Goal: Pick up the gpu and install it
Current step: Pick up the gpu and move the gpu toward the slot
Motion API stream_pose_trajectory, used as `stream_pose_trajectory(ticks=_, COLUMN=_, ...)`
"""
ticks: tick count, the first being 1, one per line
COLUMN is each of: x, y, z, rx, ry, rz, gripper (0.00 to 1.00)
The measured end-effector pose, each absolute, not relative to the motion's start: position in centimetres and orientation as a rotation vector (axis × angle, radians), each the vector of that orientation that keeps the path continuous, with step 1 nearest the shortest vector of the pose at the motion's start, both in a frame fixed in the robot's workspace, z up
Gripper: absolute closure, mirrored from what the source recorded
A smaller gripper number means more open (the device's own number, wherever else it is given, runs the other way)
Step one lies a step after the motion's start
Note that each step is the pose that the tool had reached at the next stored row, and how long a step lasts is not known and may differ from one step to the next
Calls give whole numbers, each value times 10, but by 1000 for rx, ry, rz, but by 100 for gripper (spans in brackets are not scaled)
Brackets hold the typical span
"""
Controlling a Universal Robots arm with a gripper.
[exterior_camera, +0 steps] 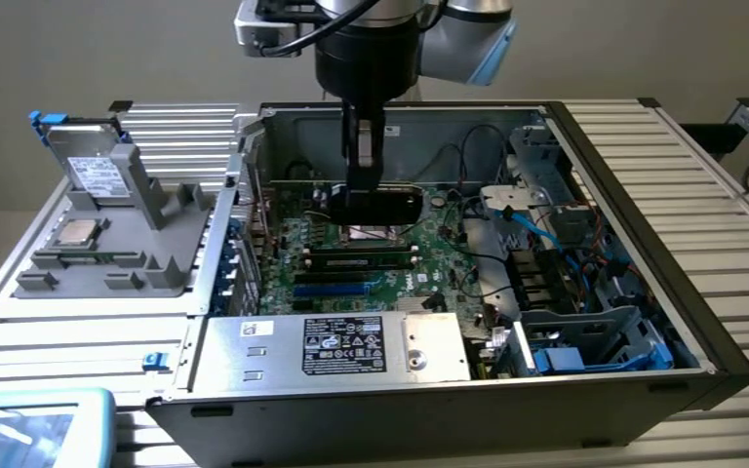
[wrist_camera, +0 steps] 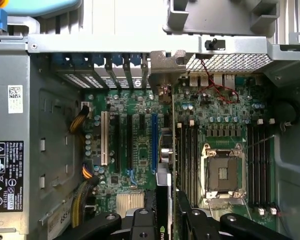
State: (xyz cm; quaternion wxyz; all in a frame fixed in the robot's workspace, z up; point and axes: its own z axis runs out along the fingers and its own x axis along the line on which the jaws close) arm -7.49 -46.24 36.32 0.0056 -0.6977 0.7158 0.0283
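Observation:
My gripper (exterior_camera: 359, 187) reaches down into the open computer case (exterior_camera: 635, 224), shut on the gpu (exterior_camera: 382, 207), whose black heatsink block hangs just above the large green motherboard (exterior_camera: 348, 263). In the wrist view the gpu (wrist_camera: 163, 192) appears edge-on between my two black fingers (wrist_camera: 192, 220). Its silver end bracket (wrist_camera: 166, 70) reaches to the case's rear slot openings. The card hangs upright beside the blue expansion slot (wrist_camera: 153, 140), between that slot and the memory slots (wrist_camera: 187, 155). Whether its edge touches the slot is hidden.
A silver power supply (exterior_camera: 348, 346) with a label fills the case's near side. Blue drive cages and cables (exterior_camera: 583, 322) crowd the exterior view's right. A bare processor socket (wrist_camera: 222, 172) lies beside the memory slots. A grey fixture (exterior_camera: 114, 244) with a drive stands outside, left.

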Motion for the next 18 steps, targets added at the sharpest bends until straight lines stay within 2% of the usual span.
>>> stream_pose_trajectory(ticks=18, x=-75, y=-468, z=337, rx=-2186, ry=2242, rz=89, gripper=73)
